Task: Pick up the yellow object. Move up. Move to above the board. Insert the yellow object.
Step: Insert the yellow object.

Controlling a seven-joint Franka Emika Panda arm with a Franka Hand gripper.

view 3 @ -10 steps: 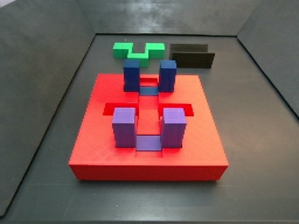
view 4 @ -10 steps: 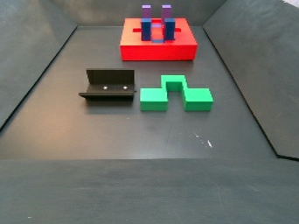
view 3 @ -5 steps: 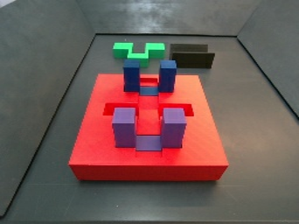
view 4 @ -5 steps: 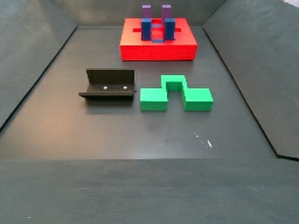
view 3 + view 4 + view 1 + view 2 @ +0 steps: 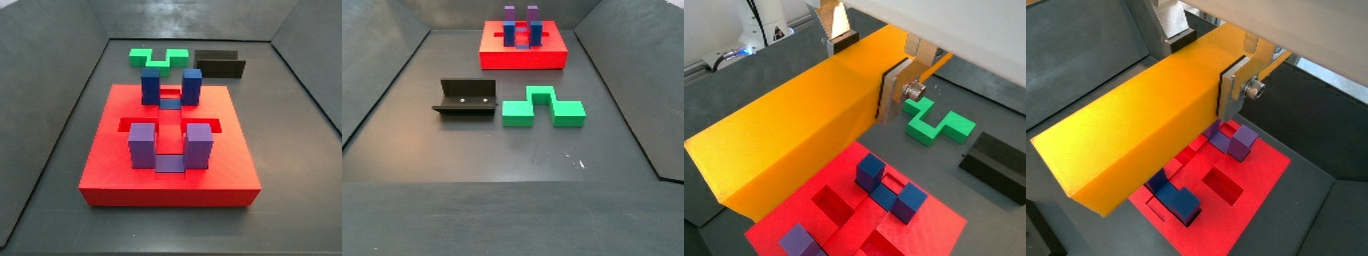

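clamped tight, my gripper [image 5: 869, 70] holds the yellow object [image 5: 798, 125] between its silver fingers [image 5: 1235, 88]. below it sits the board [image 5: 1240, 190].

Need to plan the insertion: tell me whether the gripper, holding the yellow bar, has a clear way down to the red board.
Probably yes. In both wrist views the gripper is shut on the yellow object, high above the board. Nothing shows between them, though the blue posts and purple posts stand in the slots' surroundings.

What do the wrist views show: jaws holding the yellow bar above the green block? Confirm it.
Not quite. The gripper does hold the yellow bar, but above the red board, as both wrist views show; the green block lies off to the side.
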